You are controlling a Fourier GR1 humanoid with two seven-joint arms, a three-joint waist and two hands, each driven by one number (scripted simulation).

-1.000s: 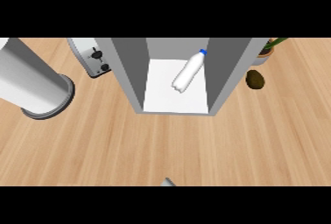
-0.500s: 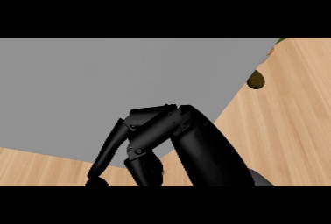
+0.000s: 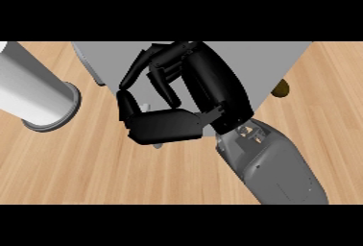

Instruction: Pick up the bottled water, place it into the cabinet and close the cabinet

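**A:** What's at the far left?

**B:** A pale cylinder [image 3: 35, 91] standing on the desk [image 3: 85, 168], its flared end just beside the cabinet's left corner. Keep any swing away from it.

**A:** And the cabinet [image 3: 284, 57] itself?

**B:** Only a flat grey face shows, from the left corner to the right one. The bottled water is nowhere in view. I'd guess it is inside, behind that grey face, but I cannot confirm it.

**A:** Then closing is the step. How does the right hand [image 3: 191, 96] stand?

**B:** It is in front of the grey face, clenched, with the fingers bent in toward the thumb and nothing plainly in them. A small pale bit shows in the gap. I cannot tell whether that is a handle.

**A:** How would you do it well?

**B:** Push flat and square against the panel, close to its free edge, and follow through until the panel sits flush. Avoid hooking a finger on the corner.

**A:** How much room is there?

**B:** It is tight on the left because of the cylinder. On the right, a small brown thing [image 3: 281, 88] peeps out at the cabinet's edge. The forearm [image 3: 273, 163] has bare desk below and to the right, so pull back that way. The left hand isn't in view.
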